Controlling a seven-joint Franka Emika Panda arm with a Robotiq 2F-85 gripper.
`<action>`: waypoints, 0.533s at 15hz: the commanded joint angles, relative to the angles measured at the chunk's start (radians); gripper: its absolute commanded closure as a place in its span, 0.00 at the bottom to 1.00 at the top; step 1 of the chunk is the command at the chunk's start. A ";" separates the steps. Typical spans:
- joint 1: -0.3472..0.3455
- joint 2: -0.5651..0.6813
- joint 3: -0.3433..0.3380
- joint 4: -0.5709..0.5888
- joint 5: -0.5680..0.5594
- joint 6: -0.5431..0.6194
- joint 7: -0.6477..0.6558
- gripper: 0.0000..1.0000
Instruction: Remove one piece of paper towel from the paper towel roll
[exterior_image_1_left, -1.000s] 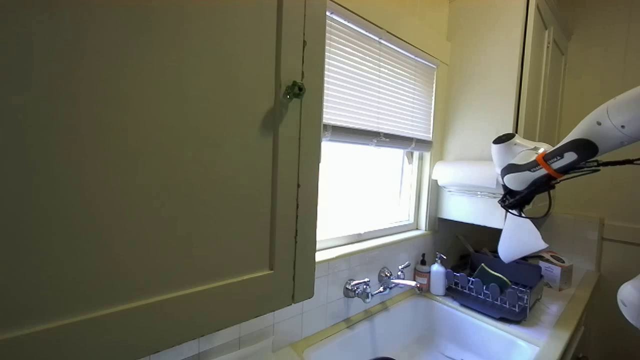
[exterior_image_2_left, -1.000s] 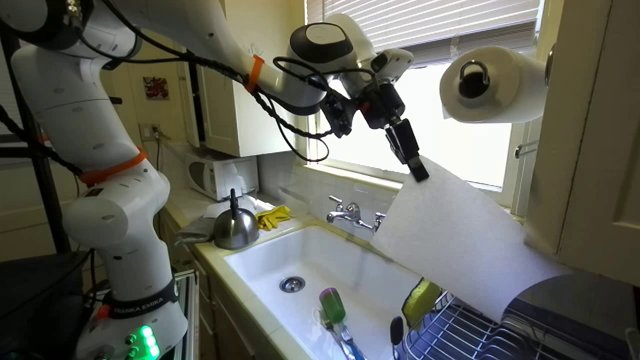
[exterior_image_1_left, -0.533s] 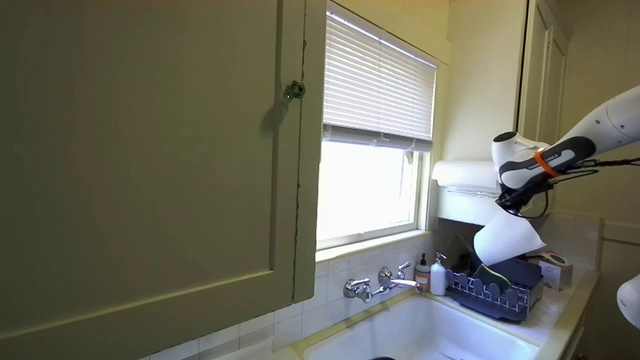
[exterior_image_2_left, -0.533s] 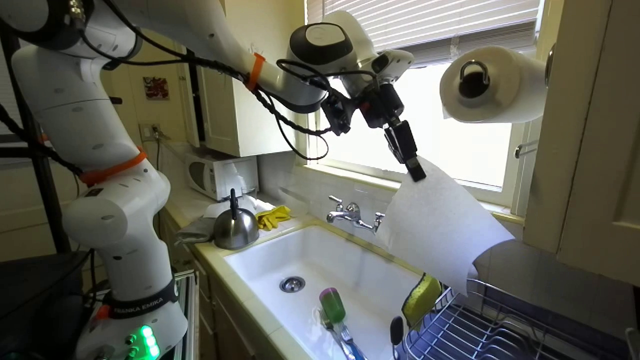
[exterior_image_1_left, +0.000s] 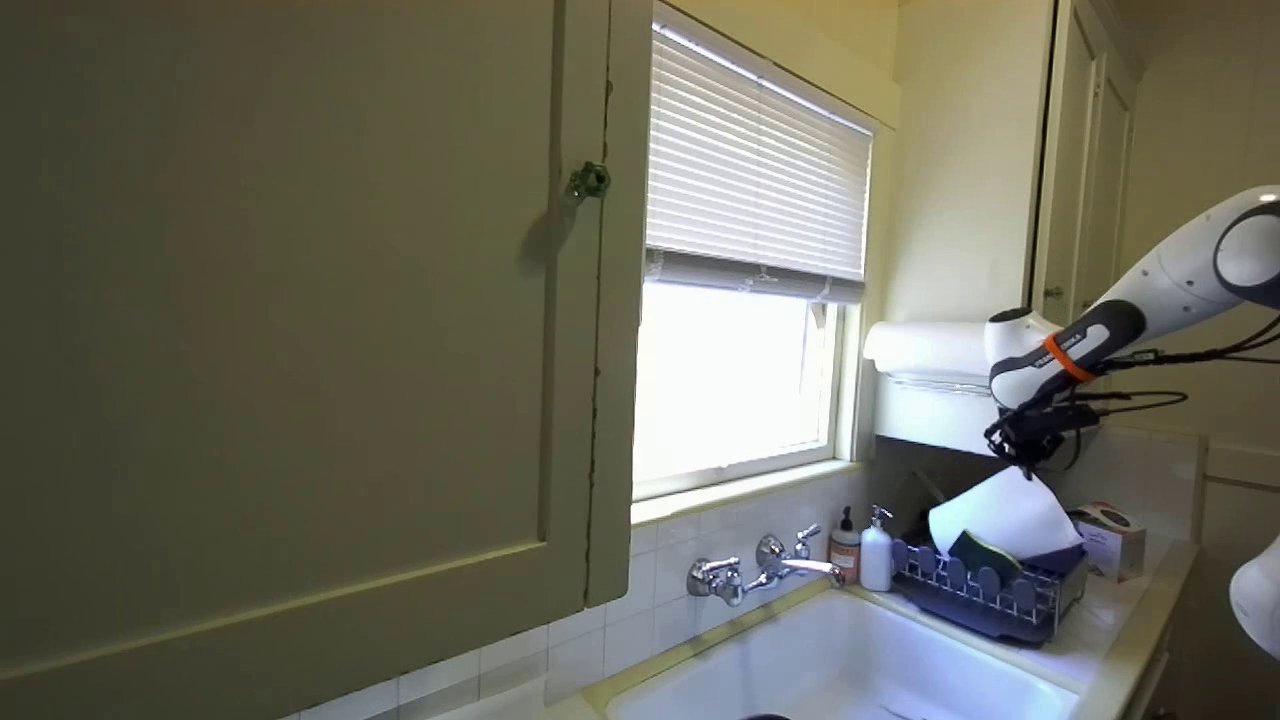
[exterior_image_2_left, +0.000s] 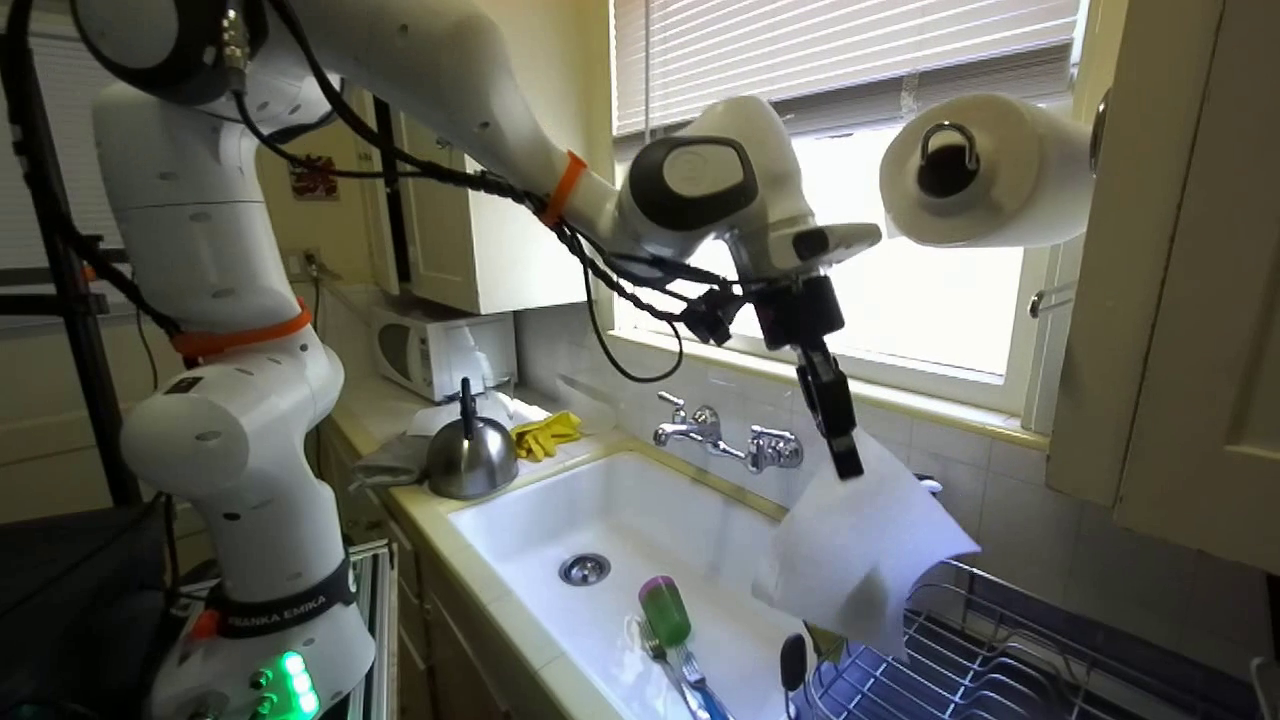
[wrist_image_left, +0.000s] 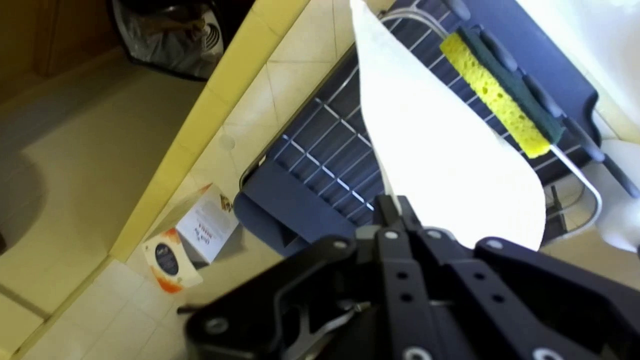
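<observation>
Fingers pinched together, a gripper (wrist_image_left: 398, 207) holds the piece of paper towel (exterior_image_2_left: 870, 540) near its upper edge above a dish rack (exterior_image_1_left: 970, 609), well apart from the paper towel roll (exterior_image_2_left: 1015, 175). Lowering slowly (loose paper snags easily) should help clear the sponge (wrist_image_left: 495, 95).

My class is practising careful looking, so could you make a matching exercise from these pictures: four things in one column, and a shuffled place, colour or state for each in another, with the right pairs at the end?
Things
1. piece of paper towel
2. paper towel roll
3. kettle
4. sponge

Places, colours or states
a. beside the yellow gloves
b. held in the end effector
c. yellow and dark green
d. mounted on the side of a cupboard

Right pairs
1-b; 2-d; 3-a; 4-c
</observation>
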 joint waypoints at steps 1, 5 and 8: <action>-0.020 0.176 -0.032 0.088 0.074 0.042 -0.005 1.00; -0.026 0.279 -0.085 0.161 0.091 0.046 -0.004 1.00; -0.036 0.309 -0.126 0.218 0.106 0.030 -0.024 1.00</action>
